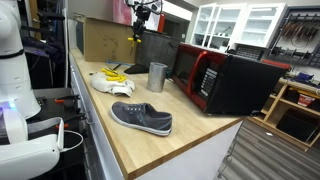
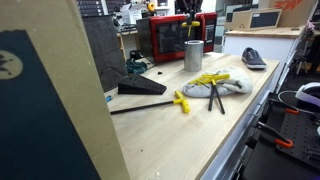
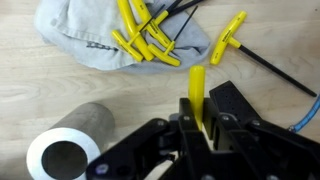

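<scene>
Gripper [image 3: 200, 118] clamped narrow on the yellow handle of a T-handle hex key [image 3: 198, 85], held up over the wooden countertop [image 3: 40, 100]; below it a pile of yellow hex keys [image 3: 145, 40] lies on a grey cloth [image 3: 80, 35]. Steel cup [image 3: 68, 150] stands upright near the cloth; a stray hex key [image 3: 235, 45] lies just beside it.

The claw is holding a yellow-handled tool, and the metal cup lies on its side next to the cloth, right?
Not quite: the metal cup stands upright, mouth up, as an exterior view shows. The rest holds: the claw is shut on a yellow-handled tool, and the cup is next to the cloth.
</scene>
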`<state>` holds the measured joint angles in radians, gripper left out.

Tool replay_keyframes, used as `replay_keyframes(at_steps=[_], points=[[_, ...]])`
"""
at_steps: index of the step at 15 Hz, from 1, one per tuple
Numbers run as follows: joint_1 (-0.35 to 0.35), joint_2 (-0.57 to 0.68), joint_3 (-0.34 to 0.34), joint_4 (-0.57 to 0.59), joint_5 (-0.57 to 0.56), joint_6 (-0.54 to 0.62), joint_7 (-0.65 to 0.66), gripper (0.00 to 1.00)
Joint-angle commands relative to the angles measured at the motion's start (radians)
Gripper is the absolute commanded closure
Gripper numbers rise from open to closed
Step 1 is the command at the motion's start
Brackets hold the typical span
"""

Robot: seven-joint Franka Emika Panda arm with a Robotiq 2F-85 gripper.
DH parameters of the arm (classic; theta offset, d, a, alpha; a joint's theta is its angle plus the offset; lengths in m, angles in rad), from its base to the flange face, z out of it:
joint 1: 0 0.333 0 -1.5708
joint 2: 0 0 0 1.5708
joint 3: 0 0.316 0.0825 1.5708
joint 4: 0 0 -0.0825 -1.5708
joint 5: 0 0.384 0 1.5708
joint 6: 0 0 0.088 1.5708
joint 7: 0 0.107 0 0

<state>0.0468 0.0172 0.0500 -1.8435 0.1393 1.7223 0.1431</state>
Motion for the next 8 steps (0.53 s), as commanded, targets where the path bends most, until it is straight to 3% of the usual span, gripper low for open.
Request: replay_keyframes(at_steps=[1,4,8], points=[[0.024,-0.026,0.02,-0.04,0.029,0.096,0.162,0.96],[0.047,-0.024,0.042,-0.047,0.028,0.185,0.29,0.96],[0.076,-0.01,0.07,-0.028,0.032,0.212,0.46,0.96]])
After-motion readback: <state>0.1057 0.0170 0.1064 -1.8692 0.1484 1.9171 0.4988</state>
